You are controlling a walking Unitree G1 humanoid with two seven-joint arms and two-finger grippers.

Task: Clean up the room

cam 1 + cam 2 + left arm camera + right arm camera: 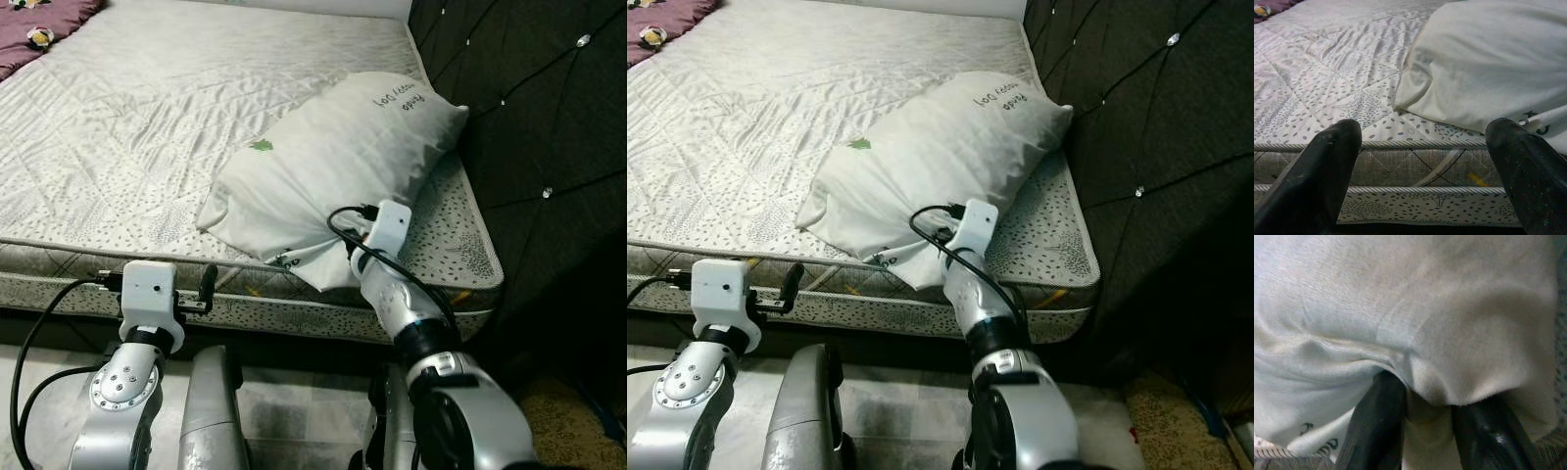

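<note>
Nearest, the left gripper [201, 289] hangs with fingers spread and empty before the near edge of the mattress [147, 147], while the right gripper [1427, 428] pinches a fold of the white pillow [333, 162] at its near corner. The pillow lies aslant on the mattress's right side, its far end close to the dark tufted headboard [534, 117]; dark handwriting near that end is too small to read, and a small green mark shows on its left. At the far left lies a purple blanket [39, 29].
</note>
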